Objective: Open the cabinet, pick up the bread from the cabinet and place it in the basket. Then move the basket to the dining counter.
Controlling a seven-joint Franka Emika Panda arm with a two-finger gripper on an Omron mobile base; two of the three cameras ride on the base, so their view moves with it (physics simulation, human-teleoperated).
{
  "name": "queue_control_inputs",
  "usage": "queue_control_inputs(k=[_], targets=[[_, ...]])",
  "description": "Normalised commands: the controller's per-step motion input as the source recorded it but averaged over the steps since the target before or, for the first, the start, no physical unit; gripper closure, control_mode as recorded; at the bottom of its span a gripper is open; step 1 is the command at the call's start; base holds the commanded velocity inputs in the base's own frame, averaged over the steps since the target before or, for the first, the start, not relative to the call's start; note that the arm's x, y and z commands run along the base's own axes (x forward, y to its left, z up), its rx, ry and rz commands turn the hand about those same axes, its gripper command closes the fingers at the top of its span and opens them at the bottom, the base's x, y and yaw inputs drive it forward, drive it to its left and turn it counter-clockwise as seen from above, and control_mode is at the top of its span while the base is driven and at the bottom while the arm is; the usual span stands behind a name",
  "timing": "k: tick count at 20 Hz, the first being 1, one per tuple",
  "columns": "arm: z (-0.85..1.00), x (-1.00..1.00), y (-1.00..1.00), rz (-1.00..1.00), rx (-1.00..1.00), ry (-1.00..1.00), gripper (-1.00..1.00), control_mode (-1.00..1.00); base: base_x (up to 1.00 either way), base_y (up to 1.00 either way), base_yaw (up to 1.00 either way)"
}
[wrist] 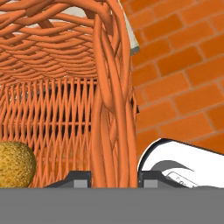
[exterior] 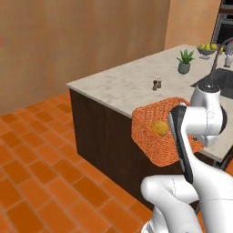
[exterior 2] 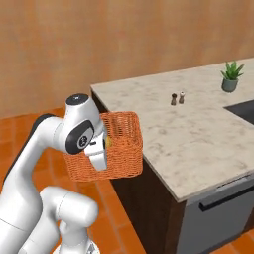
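Observation:
The orange woven basket hangs off the floor at the near corner of the beige marble dining counter. From the left its far side overlaps the counter's edge; whether it rests there I cannot tell. My gripper is shut on the basket's side wall, one fingertip inside and one outside. The hand reaches into the basket from above. The round golden bread lies on the basket's bottom. The cabinet is in view.
Salt and pepper shakers stand mid-counter, with a potted plant farther back. A fruit bowl and a sink lie beyond. Orange floor tiles spread left of the counter's dark base.

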Motion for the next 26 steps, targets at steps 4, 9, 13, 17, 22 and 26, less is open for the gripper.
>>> queue_control_inputs(k=[4, 9, 13, 17, 22, 26], targets=[[0.00, 0.00, 0.00, 0.00, 0.00, 0.00, 1.00, 1.00, 1.00, 1.00, -0.10], [0.00, 0.00, 0.00, 0.00, 0.00, 0.00, 1.00, 1.00, 1.00, 1.00, -0.17], [0.00, 0.00, 0.00, 0.00, 0.00, 0.00, 1.00, 1.00, 1.00, 1.00, -0.23], [0.00, 0.00, 0.00, 0.00, 0.00, 0.00, 1.00, 1.00, 1.00, 1.00, -0.40], [0.00, 0.00, 0.00, 0.00, 0.00, 0.00, 1.00, 1.00, 1.00, 0.93, -0.57], [0.00, 0.00, 0.00, 0.00, 0.00, 0.00, 1.00, 1.00, 1.00, 0.91, -0.59]])
